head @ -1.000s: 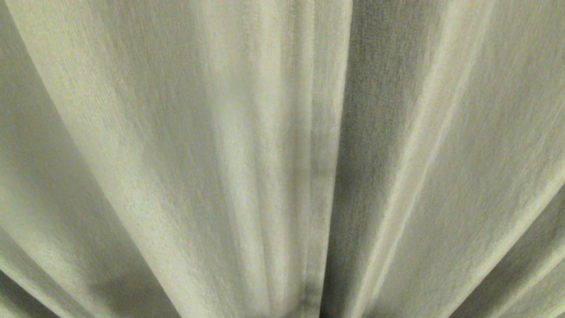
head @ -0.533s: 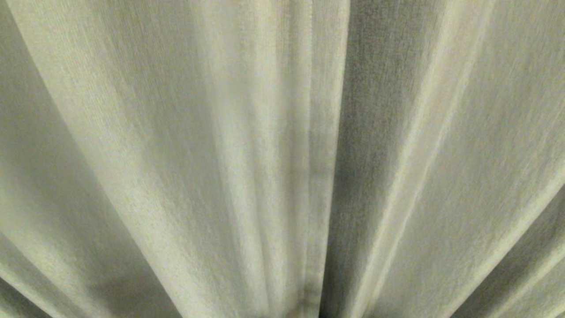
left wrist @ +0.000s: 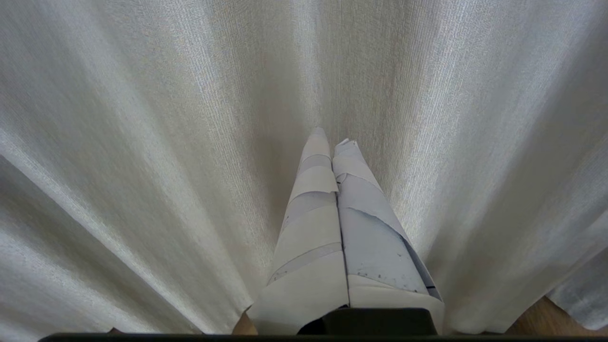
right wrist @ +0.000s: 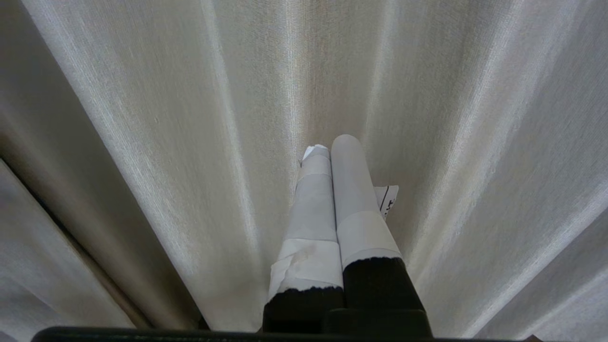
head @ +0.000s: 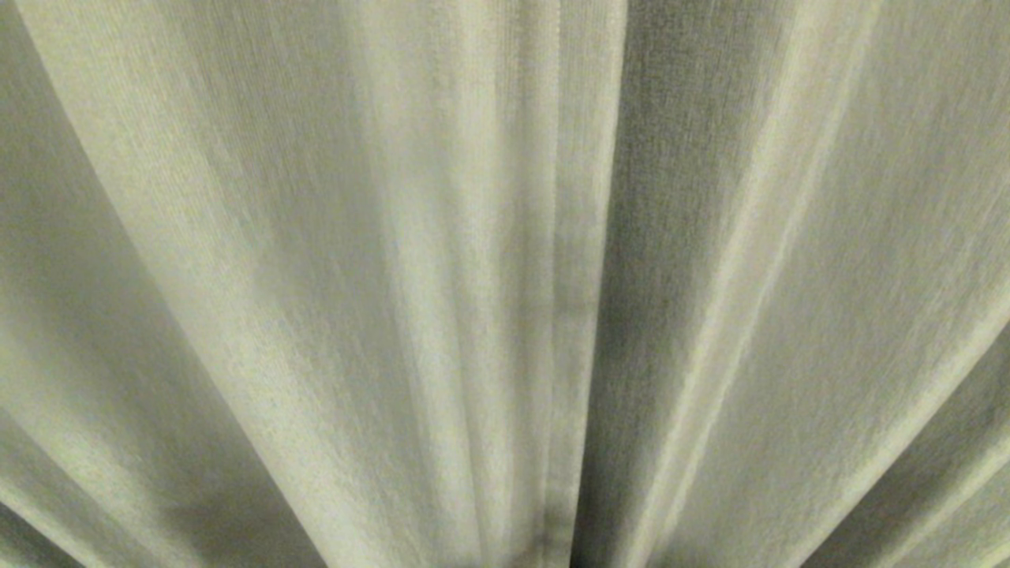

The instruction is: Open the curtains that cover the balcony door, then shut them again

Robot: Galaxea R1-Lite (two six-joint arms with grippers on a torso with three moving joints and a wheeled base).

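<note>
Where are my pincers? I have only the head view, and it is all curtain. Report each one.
Observer: The left pincer is shut and empty, its taped tips pointing into a fold of the curtains.
Operator: Now the right one.
Observer: The right pincer is shut too, gripping no fabric, and aimed at the curtains likewise.
Operator: Tell me what shows past the fabric.
Observer: In the left wrist view, a strip of wooden floor shows below the hem.
</note>
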